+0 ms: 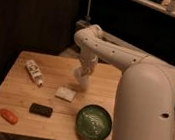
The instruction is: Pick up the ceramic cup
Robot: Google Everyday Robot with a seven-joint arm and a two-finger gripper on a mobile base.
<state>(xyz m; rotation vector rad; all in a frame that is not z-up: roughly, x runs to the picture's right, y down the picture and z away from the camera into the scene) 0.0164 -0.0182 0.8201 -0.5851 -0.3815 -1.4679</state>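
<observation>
My gripper [80, 77] hangs from the white arm [109, 50] over the middle back of the wooden table [21, 91]. A small whitish-cream shape sits right at the gripper's tip; it looks like the ceramic cup [78, 74], but I cannot separate it clearly from the gripper. I cannot tell whether the cup stands on the table or is lifted off it.
A white printed tube [34, 72] lies at the left back. A flat white square [66, 94] lies just in front of the gripper. A black bar [40, 109] and an orange object [8, 116] lie front left. A green patterned bowl [94, 121] sits front right, by the arm's large white body [146, 115].
</observation>
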